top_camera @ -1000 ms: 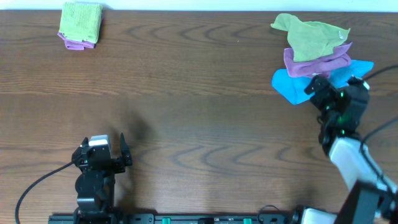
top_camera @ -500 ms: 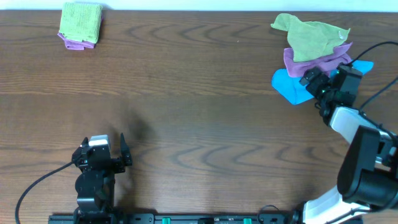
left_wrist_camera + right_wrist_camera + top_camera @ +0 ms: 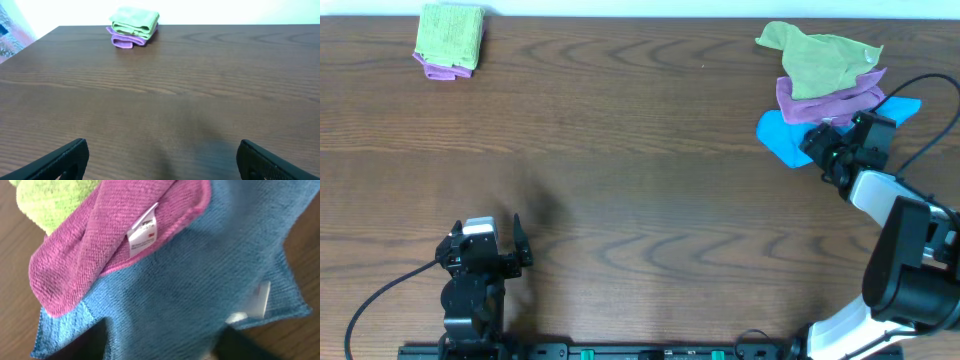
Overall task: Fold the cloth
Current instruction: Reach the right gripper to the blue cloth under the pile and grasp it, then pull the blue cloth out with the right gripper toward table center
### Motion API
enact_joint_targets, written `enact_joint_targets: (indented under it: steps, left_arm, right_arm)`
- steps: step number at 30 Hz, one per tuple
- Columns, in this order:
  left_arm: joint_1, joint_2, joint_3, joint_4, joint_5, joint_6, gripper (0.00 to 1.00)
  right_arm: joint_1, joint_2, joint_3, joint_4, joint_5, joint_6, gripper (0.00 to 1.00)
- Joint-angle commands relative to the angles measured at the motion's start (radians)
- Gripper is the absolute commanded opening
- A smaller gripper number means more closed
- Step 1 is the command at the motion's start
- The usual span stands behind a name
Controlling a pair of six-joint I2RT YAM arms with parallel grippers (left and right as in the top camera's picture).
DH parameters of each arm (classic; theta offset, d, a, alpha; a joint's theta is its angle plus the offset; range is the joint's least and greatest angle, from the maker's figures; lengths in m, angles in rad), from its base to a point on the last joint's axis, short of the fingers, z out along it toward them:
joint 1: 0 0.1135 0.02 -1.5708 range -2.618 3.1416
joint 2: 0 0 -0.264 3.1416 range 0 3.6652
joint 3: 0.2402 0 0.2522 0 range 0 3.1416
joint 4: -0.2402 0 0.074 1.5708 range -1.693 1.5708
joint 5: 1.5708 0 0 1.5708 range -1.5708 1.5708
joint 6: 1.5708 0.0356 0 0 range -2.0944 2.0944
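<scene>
The sky-blue cloth (image 3: 778,136) lies crumpled at the far right of the table, under a purple cloth (image 3: 823,101) and an olive-green cloth (image 3: 817,58). In the right wrist view the blue cloth (image 3: 190,280) fills the frame, with its white tag (image 3: 256,301) at the right. My right gripper (image 3: 823,148) is down on the blue cloth's edge. Its fingers (image 3: 160,342) are partly open with blue fabric between them, not closed on it. My left gripper (image 3: 485,250) is open and empty over bare table near the front left (image 3: 162,160).
A folded green cloth on a folded purple one (image 3: 450,40) sits at the far left corner, also in the left wrist view (image 3: 134,26). The purple cloth (image 3: 110,235) in the pile has its own white tag (image 3: 142,230). A cable (image 3: 920,85) runs by the right arm.
My right gripper has come down and slightly left onto the blue cloth, tilting down onto it. The left arm has not moved.
</scene>
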Motion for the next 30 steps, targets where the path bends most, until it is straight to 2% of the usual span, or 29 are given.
enact_joint_targets:
  steps: [1,3,6,11,16,20,23,30]
  left_arm:
    - [-0.001,-0.005,-0.022,-0.008,-0.014,-0.007,0.95]
    - [-0.001,-0.005,-0.022,-0.008,-0.014,-0.007,0.95]
    - [-0.001,-0.005,-0.022,-0.008,-0.014,-0.007,0.95]
    - [-0.001,-0.005,-0.022,-0.008,-0.014,-0.007,0.95]
    - [-0.001,-0.005,-0.022,-0.008,-0.014,-0.007,0.95]
    - [-0.001,-0.005,-0.022,-0.008,-0.014,-0.007,0.95]
    - [-0.001,-0.005,-0.022,-0.008,-0.014,-0.007,0.95]
    - [-0.001,-0.005,-0.022,-0.008,-0.014,-0.007,0.95]
  right_arm:
    - [-0.006,0.006,0.014,0.011,-0.009,-0.005,0.18]
    - [-0.006,0.006,0.016,0.022,-0.014,-0.005,0.01]
    - [-0.005,0.005,0.040,0.023,-0.077,-0.005,0.01]
    - [0.006,-0.032,0.147,0.007,-0.301,-0.023,0.02]
    - [0.085,-0.099,0.306,-0.136,-0.361,-0.120,0.01]
    - [0.217,-0.127,0.476,-0.297,-0.379,-0.193,0.01]
    - [0.332,-0.127,0.580,-0.377,-0.382,-0.196,0.01]
    - [0.622,-0.127,0.756,-0.459,-0.421,-0.196,0.01]
